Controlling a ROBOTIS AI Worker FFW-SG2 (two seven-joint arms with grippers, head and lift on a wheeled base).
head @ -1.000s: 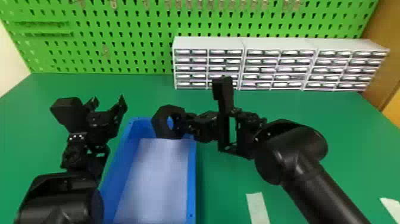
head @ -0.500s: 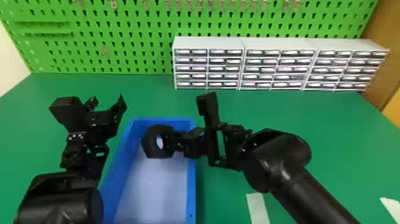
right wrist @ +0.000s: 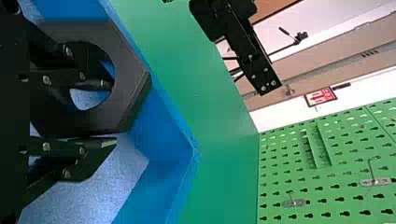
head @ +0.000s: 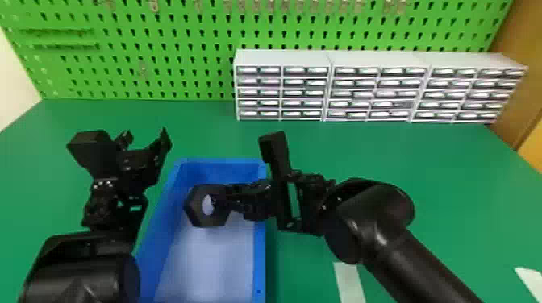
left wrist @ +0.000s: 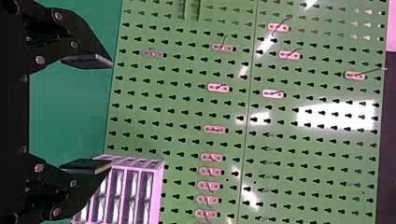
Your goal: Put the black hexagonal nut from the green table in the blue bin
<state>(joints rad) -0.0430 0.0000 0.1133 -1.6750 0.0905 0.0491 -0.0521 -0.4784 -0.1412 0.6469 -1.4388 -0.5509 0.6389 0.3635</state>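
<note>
Over the back part of the blue bin, the black hexagonal nut hangs from my right gripper. In the right wrist view the same nut has one finger of my right gripper through its hole and the other against its outer side, so the gripper is shut on the nut's wall. My left gripper is left of the bin, above the table. In the left wrist view, my left gripper stands open with nothing between its fingers.
White drawer cabinets line the back of the green table, before a green pegboard. A pale strip lies on the table right of the bin.
My right gripper has moved left and toward the robot with the nut, from the bin's back right corner to over its inside. My left arm has kept still.
</note>
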